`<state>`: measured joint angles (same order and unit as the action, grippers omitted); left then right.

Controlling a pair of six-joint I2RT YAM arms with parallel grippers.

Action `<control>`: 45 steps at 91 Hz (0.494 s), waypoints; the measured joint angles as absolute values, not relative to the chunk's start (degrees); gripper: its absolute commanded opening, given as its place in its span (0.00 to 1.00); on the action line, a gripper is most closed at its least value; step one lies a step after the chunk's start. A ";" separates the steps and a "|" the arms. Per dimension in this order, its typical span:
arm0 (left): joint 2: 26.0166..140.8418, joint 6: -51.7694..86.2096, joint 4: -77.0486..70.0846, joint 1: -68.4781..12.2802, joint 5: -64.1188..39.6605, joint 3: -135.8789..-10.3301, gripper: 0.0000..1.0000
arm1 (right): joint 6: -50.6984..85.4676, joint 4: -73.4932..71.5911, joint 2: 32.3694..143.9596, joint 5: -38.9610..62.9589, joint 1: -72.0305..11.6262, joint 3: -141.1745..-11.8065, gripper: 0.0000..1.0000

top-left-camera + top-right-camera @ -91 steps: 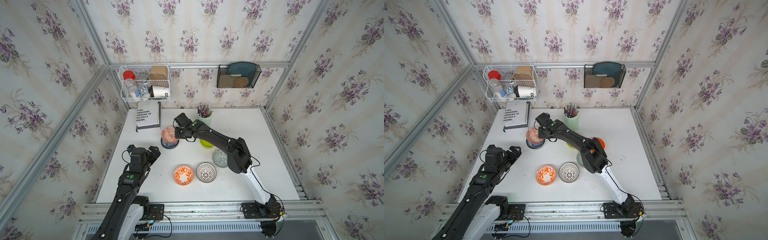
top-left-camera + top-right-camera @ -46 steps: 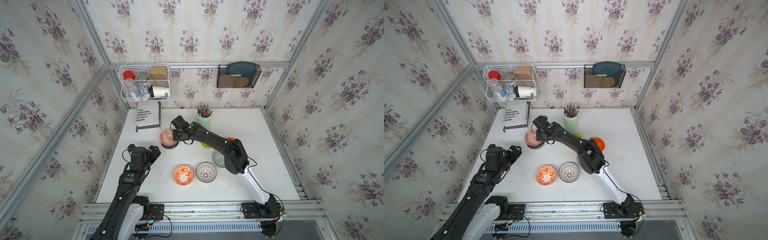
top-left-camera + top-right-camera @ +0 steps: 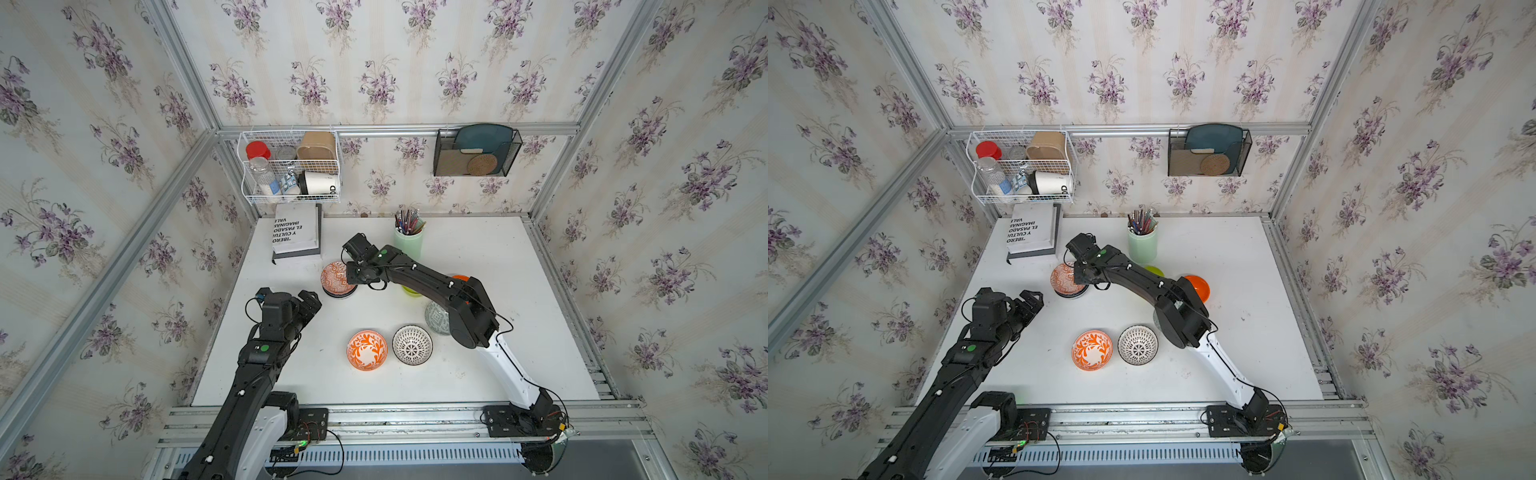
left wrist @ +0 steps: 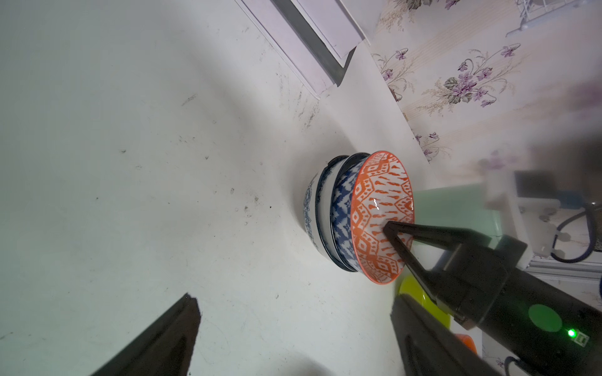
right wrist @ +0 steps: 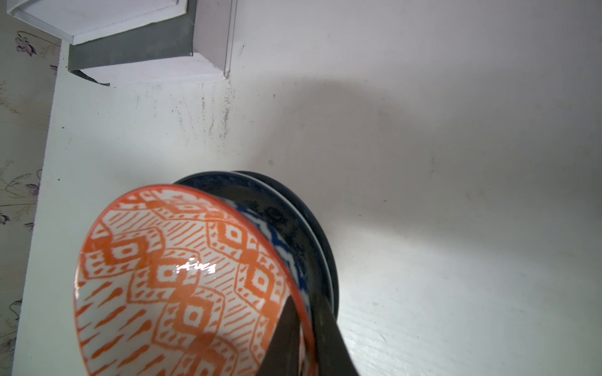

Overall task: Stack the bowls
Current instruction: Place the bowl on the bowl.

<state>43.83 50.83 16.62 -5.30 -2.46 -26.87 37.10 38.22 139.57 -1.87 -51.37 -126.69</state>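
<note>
While the right claw [image 4: 391, 228] clamps the rim of the diamond-patterned bowl [image 4: 381, 192], seated atop two blue bowls [image 4: 338, 201] near the pen cup [image 3: 408, 245], the left claw [image 3: 307, 300] gapes empty and five loose bowls [image 3: 367, 349], mostly farther from the cup, await stacking

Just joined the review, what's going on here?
The right gripper pinches the rim of an orange-and-white diamond-patterned bowl seated on two stacked blue patterned bowls. The left gripper hangs open, apart from them. Loose nearby: an orange swirl-patterned bowl, a black-and-white bowl, a grey-green bowl, a lime green bowl, a plain orange bowl.
</note>
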 measured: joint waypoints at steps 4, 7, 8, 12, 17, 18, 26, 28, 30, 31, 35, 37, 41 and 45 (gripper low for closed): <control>43.90 50.83 16.62 -5.26 -2.61 -26.89 0.96 | 37.10 38.17 139.44 -1.89 -51.44 -126.69 0.29; 43.97 50.83 16.62 -5.23 -2.63 -26.89 0.96 | 37.10 38.15 139.28 -2.09 -51.51 -126.69 0.32; 43.99 50.83 16.62 -5.21 -2.63 -26.89 0.96 | 37.10 38.13 139.22 -2.07 -51.53 -126.69 0.33; 44.10 50.83 16.62 -5.10 -2.90 -26.89 0.96 | 37.10 37.98 139.06 -1.89 -51.57 -126.69 0.34; 44.27 50.83 16.60 -4.97 -2.98 -26.89 0.96 | 37.10 37.93 138.82 -1.89 -51.68 -126.69 0.35; 44.29 50.83 16.60 -4.93 -3.01 -26.89 0.96 | 37.10 37.93 138.78 -1.89 -51.68 -126.69 0.35; 44.53 50.83 16.51 -4.82 -3.03 -26.89 0.96 | 37.10 37.93 138.21 -1.91 -51.79 -126.48 0.36; 44.60 50.83 16.43 -4.78 -3.05 -26.89 0.96 | 37.10 37.93 137.99 -1.91 -51.79 -126.30 0.36; 44.69 50.83 16.29 -4.73 -3.07 -26.89 0.96 | 37.10 37.87 137.69 -1.89 -51.79 -126.06 0.37; 44.73 50.81 16.25 -4.71 -3.11 -26.89 0.96 | 37.10 37.87 137.53 -1.87 -51.79 -125.93 0.37; 44.91 50.81 16.21 -4.69 -3.44 -26.92 0.96 | 37.10 37.58 136.75 -1.93 -51.83 -125.19 0.38; 44.95 50.81 16.21 -4.64 -3.57 -26.92 0.96 | 37.10 37.39 136.31 -1.93 -51.83 -124.75 0.39; 45.04 50.81 16.21 -4.51 -3.81 -26.92 0.96 | 37.12 37.01 135.41 -1.98 -51.90 -123.87 0.39; 45.06 50.81 16.21 -4.49 -3.81 -26.92 0.96 | 37.12 36.56 134.58 -2.11 -51.92 -122.85 0.39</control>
<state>45.06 50.81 16.21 -4.49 -3.81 -26.92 37.12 36.56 134.58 -2.11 -51.92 -122.85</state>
